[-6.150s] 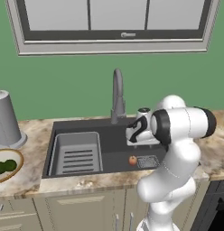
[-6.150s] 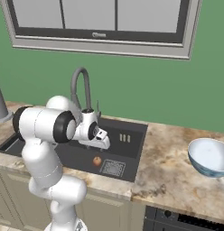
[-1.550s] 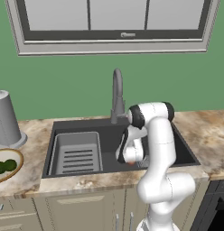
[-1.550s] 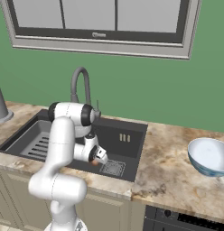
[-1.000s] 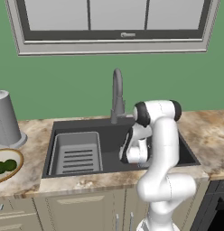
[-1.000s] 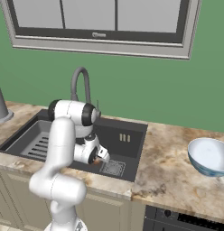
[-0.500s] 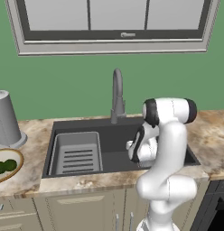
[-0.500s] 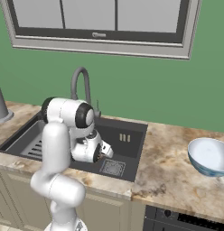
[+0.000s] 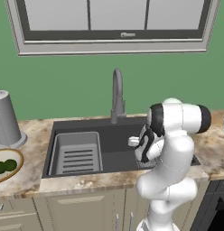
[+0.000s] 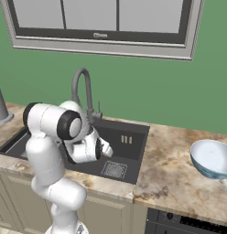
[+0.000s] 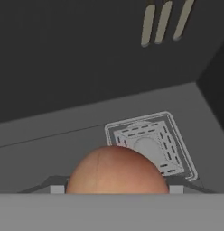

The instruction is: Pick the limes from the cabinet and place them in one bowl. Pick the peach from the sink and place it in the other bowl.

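Dark sink floor lies open around the gripper-held peach.

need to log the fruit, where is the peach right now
In the hand view the peach sits between the gripper's finger tips at the bottom, above the sink floor, just in front of the square drain.

A green wall runs behind the counter, with a wide window at twelve o'clock, framed in pale grey around a dark inner frame and split by upright bars. The countertop is mottled beige stone. Below it sit beige cabinet fronts. A grey canister stands at nine o'clock. A dark oven front shows at five o'clock. The light is even and soft.
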You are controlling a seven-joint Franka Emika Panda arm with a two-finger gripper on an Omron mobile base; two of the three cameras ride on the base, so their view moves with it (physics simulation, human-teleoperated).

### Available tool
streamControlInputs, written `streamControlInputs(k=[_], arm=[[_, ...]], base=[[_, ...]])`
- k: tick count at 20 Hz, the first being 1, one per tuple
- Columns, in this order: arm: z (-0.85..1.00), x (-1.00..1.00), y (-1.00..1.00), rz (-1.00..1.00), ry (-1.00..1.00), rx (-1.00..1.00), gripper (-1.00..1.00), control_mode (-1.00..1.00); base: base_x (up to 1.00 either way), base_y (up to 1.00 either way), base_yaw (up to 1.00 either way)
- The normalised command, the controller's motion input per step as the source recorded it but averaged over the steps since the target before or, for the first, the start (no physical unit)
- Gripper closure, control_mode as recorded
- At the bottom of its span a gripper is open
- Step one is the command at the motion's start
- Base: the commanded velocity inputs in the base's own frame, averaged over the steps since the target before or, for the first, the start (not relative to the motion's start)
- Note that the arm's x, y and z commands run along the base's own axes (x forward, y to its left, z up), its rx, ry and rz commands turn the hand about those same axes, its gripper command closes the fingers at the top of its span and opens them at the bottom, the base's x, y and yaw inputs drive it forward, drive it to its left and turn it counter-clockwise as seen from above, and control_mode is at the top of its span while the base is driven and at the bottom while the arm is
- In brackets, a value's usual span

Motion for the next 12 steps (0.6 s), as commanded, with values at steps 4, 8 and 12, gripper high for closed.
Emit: streamControlInputs(k=[4, 8, 12], arm=[[0.47, -0.28, -0.56, 0.0, 0.03, 0.07, 1.0, -1.0], [0.72, -0.06, -0.44, 0.0, 0.09, 0.1, 1.0, -1.0], [0.91, 0.0, -0.3, 0.01, 0.11, 0.11, 1.0, -1.0]], base=[[0.0, 0.0, 0.0], [0.0, 0.0, 0.0], [0.0, 0.0, 0.0]])
